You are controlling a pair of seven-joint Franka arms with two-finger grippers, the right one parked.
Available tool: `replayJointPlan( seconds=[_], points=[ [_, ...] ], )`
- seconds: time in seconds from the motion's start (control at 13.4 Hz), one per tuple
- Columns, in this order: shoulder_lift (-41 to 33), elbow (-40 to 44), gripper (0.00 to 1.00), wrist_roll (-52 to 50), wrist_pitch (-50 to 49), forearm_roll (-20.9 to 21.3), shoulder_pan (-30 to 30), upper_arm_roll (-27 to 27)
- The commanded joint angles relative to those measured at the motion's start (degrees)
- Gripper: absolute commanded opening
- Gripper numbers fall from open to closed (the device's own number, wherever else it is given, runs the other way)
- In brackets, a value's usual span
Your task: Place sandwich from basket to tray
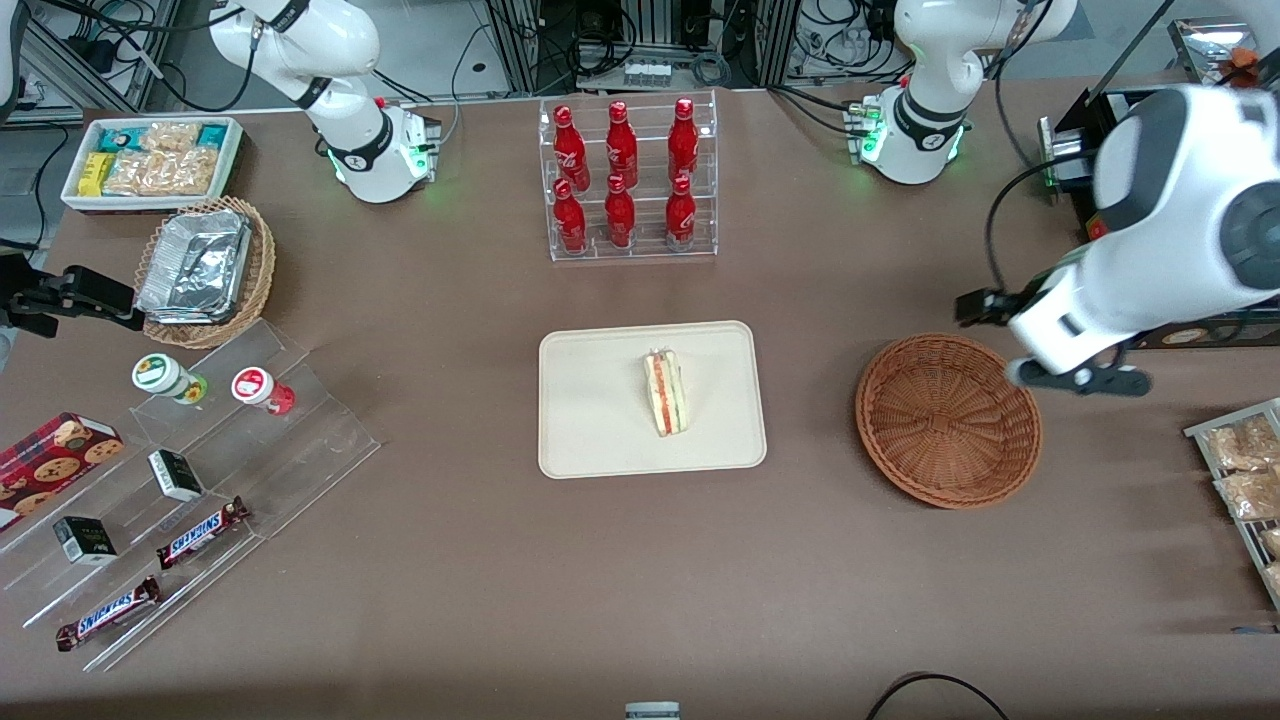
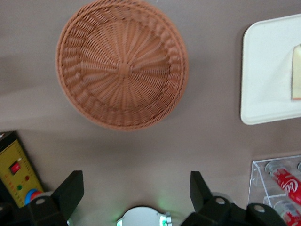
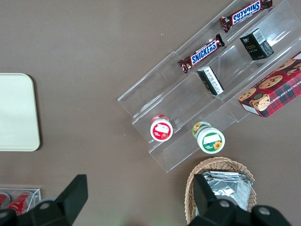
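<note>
The sandwich (image 1: 667,392) lies on the cream tray (image 1: 600,400), its red and green striped edge facing up; an edge of the sandwich (image 2: 297,70) also shows on the tray (image 2: 268,70) in the left wrist view. The round reddish-brown basket (image 1: 945,420) stands beside the tray toward the working arm's end, and the basket (image 2: 122,66) holds nothing. My left gripper (image 1: 1085,380) hovers above the table just past the basket's rim, toward the working arm's end. The gripper (image 2: 136,193) is open, its dark fingers (image 2: 70,193) wide apart with only table between them.
A clear rack of red bottles (image 1: 628,180) stands farther from the front camera than the tray. Snack packs on a rack (image 1: 1245,470) lie at the working arm's end. A stepped acrylic stand (image 1: 200,470), a foil-filled wicker basket (image 1: 205,270) and a white bin (image 1: 150,160) sit toward the parked arm's end.
</note>
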Motion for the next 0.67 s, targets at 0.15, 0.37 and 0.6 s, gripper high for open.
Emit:
replayJointPlan(
  seconds=[0.15, 0.37, 0.6],
  points=[
    [-5.58, -1.02, 1.00, 1.39, -5.60, -0.24, 0.53, 1.81],
    [-6.10, 0.21, 1.00, 1.04, -6.66, -0.24, -0.18, 4.10],
    [-7.77, 0.83, 1.00, 0.87, -8.07, -0.16, -0.27, 5.60]
  ],
)
